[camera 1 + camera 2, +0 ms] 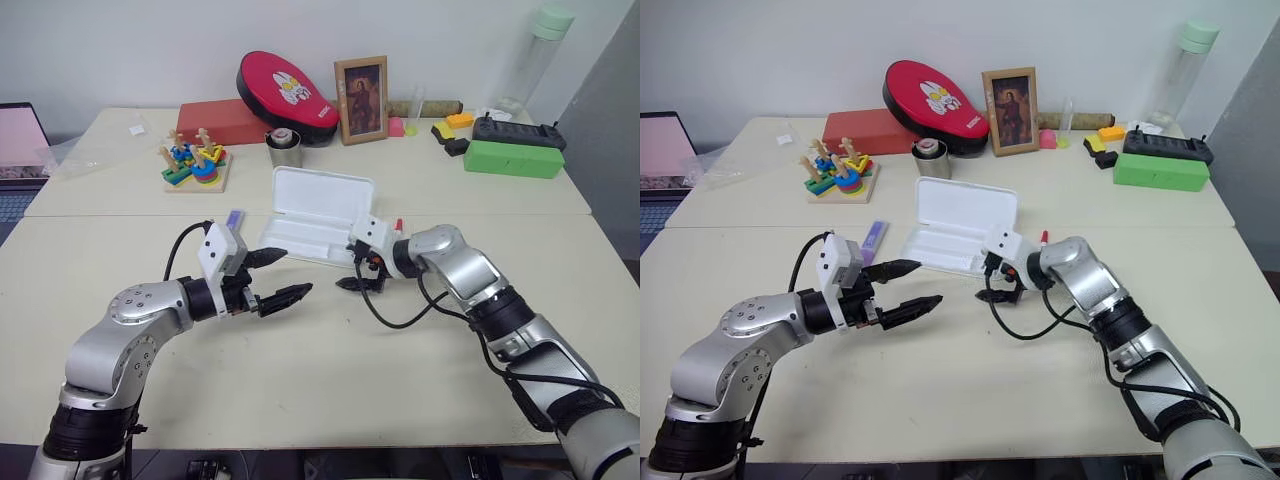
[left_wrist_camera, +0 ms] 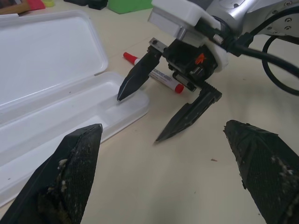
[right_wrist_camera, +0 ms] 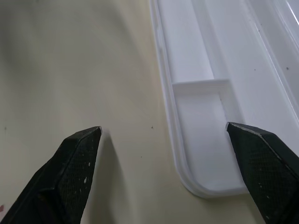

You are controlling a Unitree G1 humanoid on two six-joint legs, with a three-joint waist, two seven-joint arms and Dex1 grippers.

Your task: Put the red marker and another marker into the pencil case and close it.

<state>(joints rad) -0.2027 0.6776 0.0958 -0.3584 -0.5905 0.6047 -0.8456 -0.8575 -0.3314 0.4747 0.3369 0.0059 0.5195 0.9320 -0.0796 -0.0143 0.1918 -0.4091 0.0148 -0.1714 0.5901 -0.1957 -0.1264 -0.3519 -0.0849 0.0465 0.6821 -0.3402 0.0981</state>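
The white pencil case [image 1: 322, 196] lies open mid-table, its lid propped up behind the tray [image 2: 70, 116]. My right gripper [image 1: 349, 268] is open at the tray's near right corner [image 3: 205, 186], one finger over the corner and the other over the table. Just behind it lies the red marker [image 2: 156, 74], white-barrelled with a red cap, on the table beside the case. The light-purple highlighter [image 1: 235, 219] rests on the table left of the case, behind my left wrist. Facing the right gripper, my left gripper [image 1: 296, 272] hangs open and empty in front of the tray.
Along the back stand a red padded pouch [image 1: 288, 92], a red box [image 1: 218, 122], a picture frame [image 1: 361, 100], a metal cup [image 1: 284, 149], a wooden stacking toy [image 1: 196, 165] and a green box [image 1: 513, 158]. A laptop [image 1: 16, 150] sits far left.
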